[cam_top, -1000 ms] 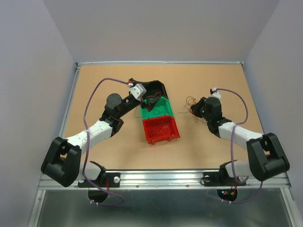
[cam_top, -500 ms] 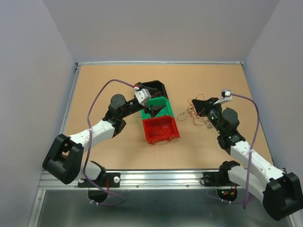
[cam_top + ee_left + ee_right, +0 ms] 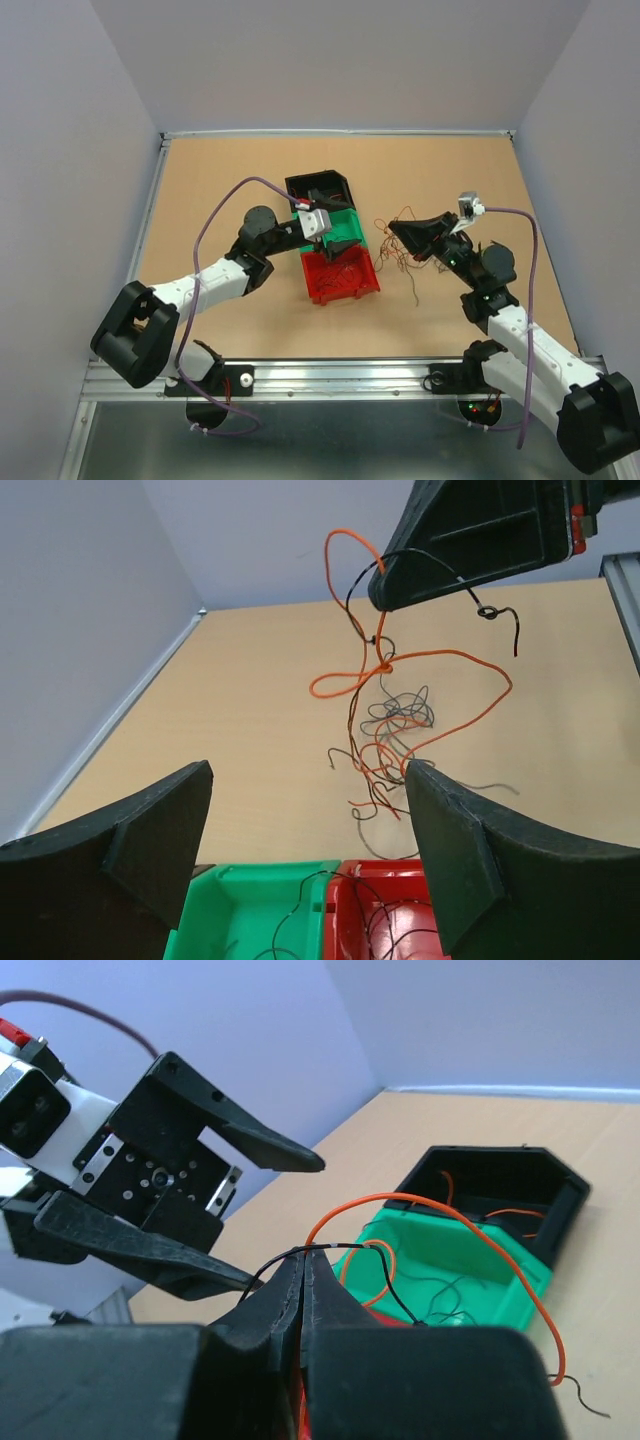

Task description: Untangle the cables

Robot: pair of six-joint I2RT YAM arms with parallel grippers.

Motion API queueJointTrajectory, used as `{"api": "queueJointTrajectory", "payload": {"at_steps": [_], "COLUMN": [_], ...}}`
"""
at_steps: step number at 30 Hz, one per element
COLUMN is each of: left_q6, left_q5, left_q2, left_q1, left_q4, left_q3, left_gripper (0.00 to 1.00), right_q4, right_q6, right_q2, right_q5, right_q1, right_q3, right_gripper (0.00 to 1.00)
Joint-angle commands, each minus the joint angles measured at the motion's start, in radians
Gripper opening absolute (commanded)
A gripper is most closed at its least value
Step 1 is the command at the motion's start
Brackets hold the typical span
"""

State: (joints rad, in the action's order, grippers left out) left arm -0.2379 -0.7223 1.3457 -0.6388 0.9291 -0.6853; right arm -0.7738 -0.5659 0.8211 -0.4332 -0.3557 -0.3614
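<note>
**Untangling, one instant.** The right pincer (image 3: 303, 1258), jaws closed, grips the cables (image 3: 392, 718) at its very tip. Its wrist view shows a black and an orange strand pinched between the shut fingertips. The clump hangs from that tip with its long axis roughly vertical, running from the grip down toward the surface (image 3: 220, 170) beneath the pincer. Orange strands arch out beside and above the tip. Thinner brown and black strands gather in a scribble below it, and whether their lower ends touch the surface cannot be told. In the overhead view one loose strand trails from the clump toward the near edge, alongside the right pincer's wrist. The left pincer (image 3: 308, 768), jaws spread wide with nothing between them, faces the hanging clump. The clump lies ahead of this pincer's gap, well apart from both fingers. Directly under the left pincer stand the green bin (image 3: 350, 225) and the red bin (image 3: 345, 292), touching wall to wall. The black bin (image 3: 480, 1155) adjoins the green one on the far side, beyond this pincer, so the three form one slightly slanted row. The red bin holds several thin dark and reddish wires. The green bin holds a few thin dark wires on its floor. The black bin holds short orange wires, seen in the right wrist view.
</note>
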Motion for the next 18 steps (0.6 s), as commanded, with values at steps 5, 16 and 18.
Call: {"api": "queueJointTrajectory", "payload": {"at_steps": [5,16,18], "left_q6": [-0.251,-0.458,-0.512], "left_q5": [0.104,0.178,0.156], "left_q2": [-0.042,0.009,0.029], "left_q1": [-0.074,-0.153,-0.160], "left_q4": [0.106,0.018,-0.110], "left_q3": [0.069,0.055,0.011], "left_gripper": [0.87,0.68,0.35], "right_q4": [-0.125,-0.130,-0.133], "right_q6": [-0.019,0.004,0.006], "right_q2": [0.075,0.150,0.159], "right_q5": [-0.131,-0.141,-0.142], "right_q1": [-0.051,-0.140,-0.150], "right_q3": [-0.011,-0.043,-0.045], "right_gripper": [0.01,0.01,0.01]}}
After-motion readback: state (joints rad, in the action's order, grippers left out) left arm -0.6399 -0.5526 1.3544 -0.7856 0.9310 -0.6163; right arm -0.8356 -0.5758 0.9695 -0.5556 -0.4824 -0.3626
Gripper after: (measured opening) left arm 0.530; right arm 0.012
